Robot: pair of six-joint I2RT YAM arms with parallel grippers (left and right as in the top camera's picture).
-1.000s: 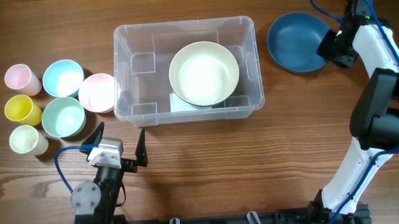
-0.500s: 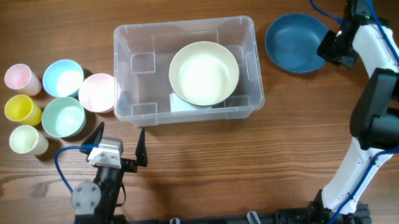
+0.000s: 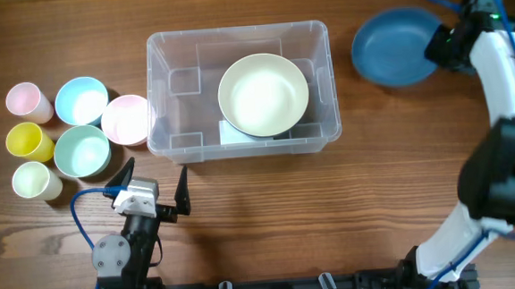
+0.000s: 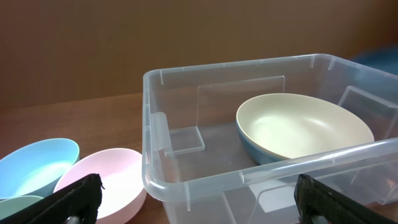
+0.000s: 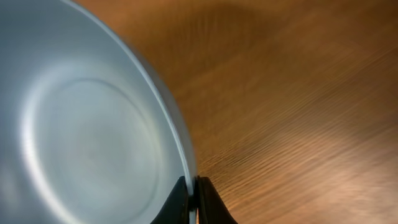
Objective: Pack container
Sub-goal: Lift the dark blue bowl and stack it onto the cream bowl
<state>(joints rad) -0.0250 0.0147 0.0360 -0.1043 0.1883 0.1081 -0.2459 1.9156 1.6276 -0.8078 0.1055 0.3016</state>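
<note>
**Blue bowl gripped, not yet packed**

Near left: left gripper (image 3: 155, 181) idle, fingers spread wide, empty.
Centre: container (image 3: 240, 148), holding a cream bowl (image 3: 263, 95).
Far right: right gripper (image 5: 193, 200) pinched tight on the blue bowl (image 3: 393, 46) rim.
Step, likely: bringing it over.
Next: clear the container's right wall, nest it on the cream bowl.

Soft, even light is falling on the table (image 3: 245, 226), leaving only faint shadows. The blue bowl (image 3: 393, 46) and right arm (image 3: 504, 71) are showing motion blur in the overhead view.
</note>
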